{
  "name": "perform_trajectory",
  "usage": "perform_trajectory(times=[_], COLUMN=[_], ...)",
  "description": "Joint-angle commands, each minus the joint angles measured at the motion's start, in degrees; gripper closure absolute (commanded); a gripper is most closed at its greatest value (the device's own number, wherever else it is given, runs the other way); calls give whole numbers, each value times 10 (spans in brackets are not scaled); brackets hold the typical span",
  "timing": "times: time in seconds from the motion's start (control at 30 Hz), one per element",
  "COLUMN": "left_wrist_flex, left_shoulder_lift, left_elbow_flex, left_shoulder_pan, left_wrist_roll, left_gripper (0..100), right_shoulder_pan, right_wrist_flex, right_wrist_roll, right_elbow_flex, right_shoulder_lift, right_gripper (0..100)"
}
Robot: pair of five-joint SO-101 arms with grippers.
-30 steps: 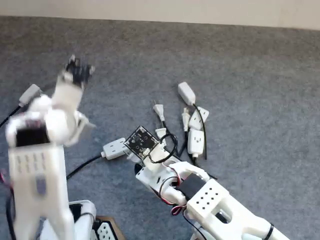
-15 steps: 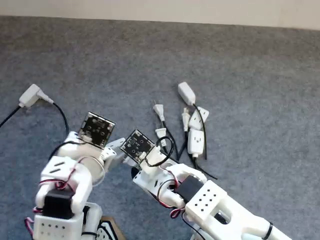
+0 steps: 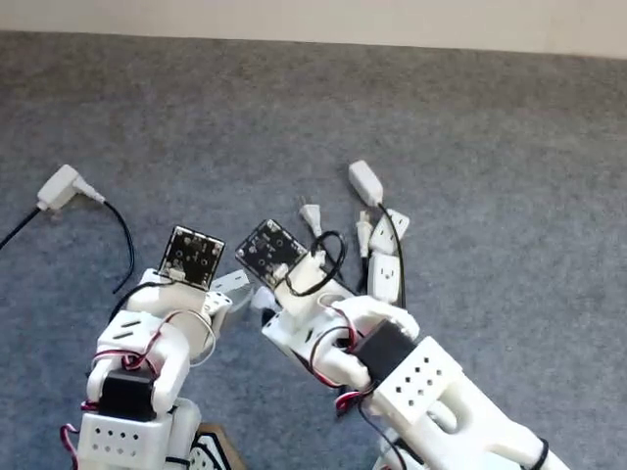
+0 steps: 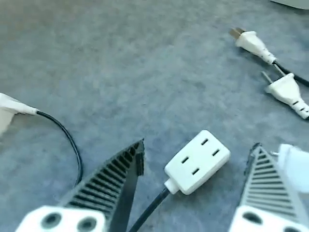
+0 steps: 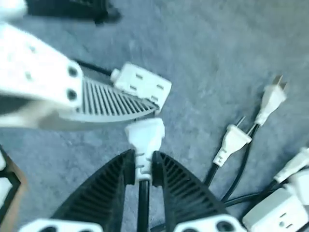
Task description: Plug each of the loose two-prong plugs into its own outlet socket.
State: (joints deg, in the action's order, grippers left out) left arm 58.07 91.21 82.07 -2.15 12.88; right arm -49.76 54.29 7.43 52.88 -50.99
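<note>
Near the left edge of the fuzzy grey counter (image 3: pixel 490 147) there's a white angled plastic plug (image 3: pixel 59 186) on a thin black cord. The left claw (image 4: pixel 198 147) has its ribbed black fingers spread wide, with a boxy white two-outlet socket block (image 4: pixel 197 163) between them. The right claw (image 5: pixel 143 164) is pinching a smooth white two-prong plug (image 5: pixel 145 135) by its neck, nose just beside that block. More loose white plugs (image 5: pixel 231 140) lie mid-counter.
</note>
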Motion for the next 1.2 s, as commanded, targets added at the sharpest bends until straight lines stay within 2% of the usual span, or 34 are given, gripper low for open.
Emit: perform_trajectory(times=[0.0,0.27,0.43,0.73,0.97,1.17], left_wrist_flex=[-9,-9,-12,-12,-8,-4], left_shoulder_lift=[-5,-4,-3,-7,-8,-8], left_elbow_flex=[1,1,-19,-56,-25,-14], left_shoulder_pan=[-11,-40,20,20,-77,-87], left_wrist_roll=[-1,-1,-4,-19,-19,-18], left_gripper=[663,663,663,663,663,663], right_shoulder_pan=[6,7,8,8,-7,-4], right_wrist_flex=[47,56,52,56,56,56], right_wrist_roll=[12,14,15,27,27,27], right_elbow_flex=[-99,-103,-54,-31,-37,-38], right_shoulder_lift=[1,3,3,3,3,4], right_gripper=[993,993,993,993,993,993])
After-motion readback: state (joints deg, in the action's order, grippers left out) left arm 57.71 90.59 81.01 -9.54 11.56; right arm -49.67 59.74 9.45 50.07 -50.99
